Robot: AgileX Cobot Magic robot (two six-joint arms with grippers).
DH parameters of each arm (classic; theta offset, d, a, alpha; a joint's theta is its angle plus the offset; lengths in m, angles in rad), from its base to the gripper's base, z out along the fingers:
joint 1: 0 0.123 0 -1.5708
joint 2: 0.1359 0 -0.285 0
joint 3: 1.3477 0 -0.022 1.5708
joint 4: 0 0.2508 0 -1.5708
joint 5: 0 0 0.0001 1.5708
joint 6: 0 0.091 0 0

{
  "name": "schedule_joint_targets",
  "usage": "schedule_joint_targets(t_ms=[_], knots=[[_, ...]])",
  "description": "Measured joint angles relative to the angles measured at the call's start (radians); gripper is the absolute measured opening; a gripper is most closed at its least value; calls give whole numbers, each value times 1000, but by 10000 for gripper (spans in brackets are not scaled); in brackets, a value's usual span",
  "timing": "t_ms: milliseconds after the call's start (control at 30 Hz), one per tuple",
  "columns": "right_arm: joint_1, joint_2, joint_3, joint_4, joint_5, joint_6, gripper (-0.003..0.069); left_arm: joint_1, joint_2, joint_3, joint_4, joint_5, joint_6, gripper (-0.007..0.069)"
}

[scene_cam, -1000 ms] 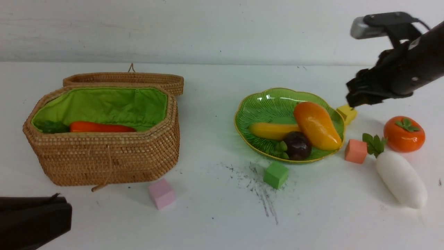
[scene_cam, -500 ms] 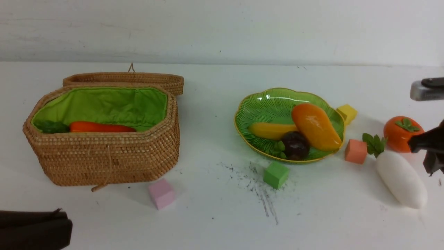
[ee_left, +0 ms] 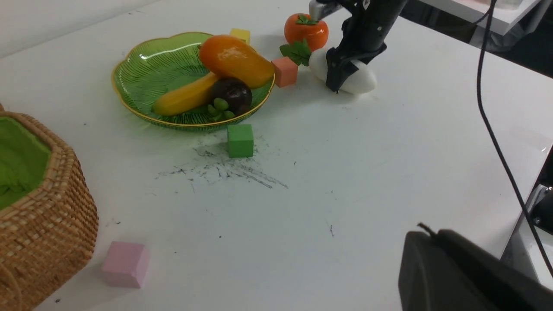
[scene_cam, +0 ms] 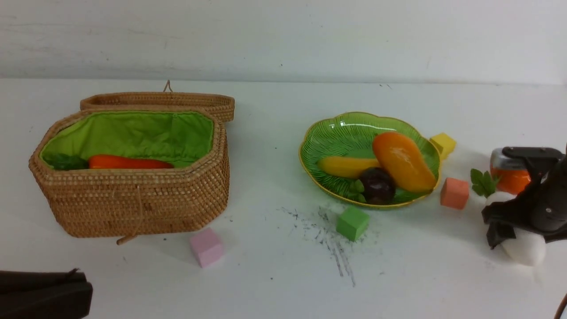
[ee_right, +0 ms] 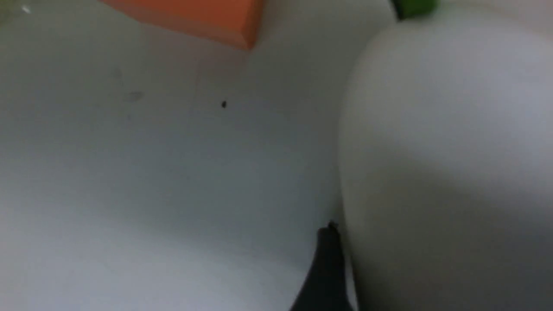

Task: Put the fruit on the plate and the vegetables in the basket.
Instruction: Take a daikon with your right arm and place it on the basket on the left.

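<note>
Front view: right gripper, jaws parted, is set astride radish, 4 o'clock of plate; judged slick, rigid; fat middle is favoured.

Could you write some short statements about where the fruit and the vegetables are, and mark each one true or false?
1. The carrot lies in the basket. True.
2. The persimmon is on the plate. False: it sits on the table, near the radish.
3. The mango, the banana and the mangosteen are on the plate. True.
4. The basket's lid is closed. False: it is open, folded back behind the basket.
5. The right gripper is down at the radish. True.
</note>
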Motion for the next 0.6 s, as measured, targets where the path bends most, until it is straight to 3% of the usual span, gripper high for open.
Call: schedule_joint_targets(t_ms=[33, 300, 467, 600], knots=[[0, 2, 0, 1, -4, -4, 511, 0, 0, 0, 0, 0, 0, -2], [3, -43, -1, 34, 112, -18, 510, 0, 0, 0, 0, 0, 0, -2], [31, -230, 1, 92, 204, -14, 510, 0, 0, 0, 1, -2, -9, 2], [94, -413, -19, 213, 271, -14, 510, 0, 2, 0, 70, -16, -92, 2]])
